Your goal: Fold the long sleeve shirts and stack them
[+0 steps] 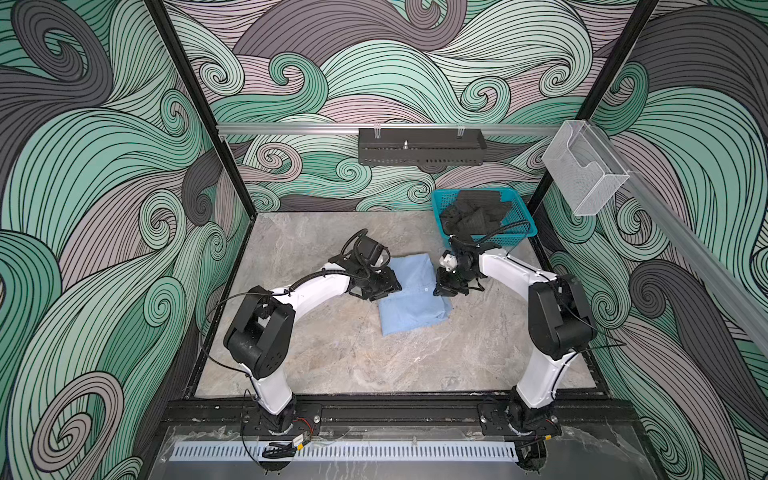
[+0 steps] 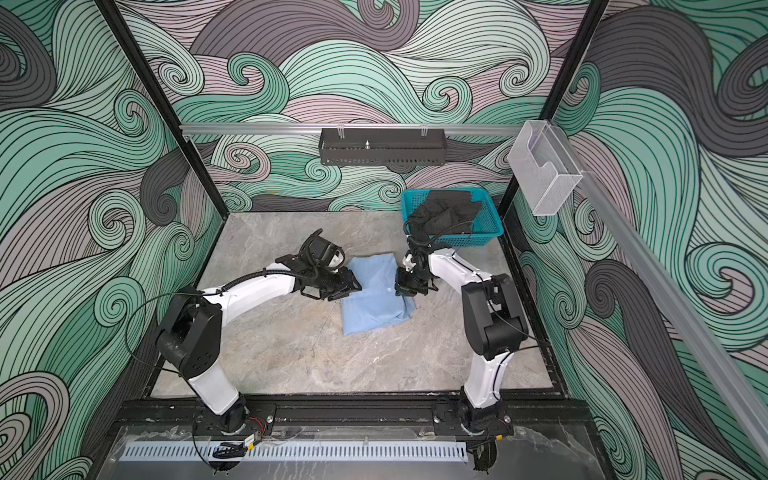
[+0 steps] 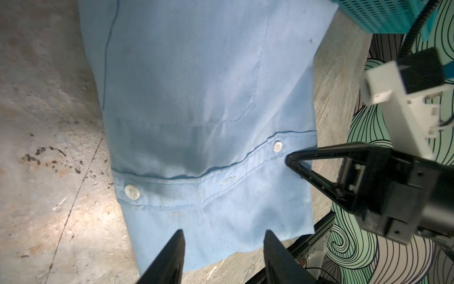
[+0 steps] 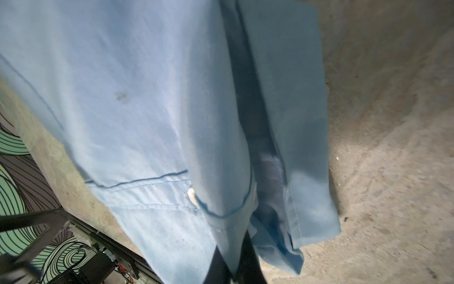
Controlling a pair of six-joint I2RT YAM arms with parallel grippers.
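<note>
A white slotted cable duct [image 1: 345, 451] lies nearest, with the black rail [image 1: 395, 415] that carries both arm bases just behind it. Beyond the rail spreads the grey marble-patterned counter [image 1: 374, 365].

At the counter's middle lies the light blue woven long sleeve shirt [image 1: 415, 299] [image 2: 376, 299], folded into a rough rectangle, with its button placket running across the top layer. The left wrist view shows two round white buttons [image 3: 132, 191] on the placket and a stitched chest pocket [image 3: 233, 86].

The left end effector [image 1: 392, 286] [image 3: 224, 233] stands over the shirt's left edge. Its jaws are moderately apart and grip nothing.

The right end effector [image 1: 440, 289] [image 3: 291, 158] is at the shirt's right edge. In the right wrist view [image 4: 233, 263] its jaws are pinched together on a raised fold of the blue cloth [image 4: 122, 86].

Farther back on the right, a teal plastic mesh basket [image 1: 511, 239] holds crumpled dark fabric [image 1: 473, 212]. On the back wall a black perforated metal tray [image 1: 419, 151] hangs from a rail, and a white metal mesh holder [image 1: 586, 174] hangs at the right.
</note>
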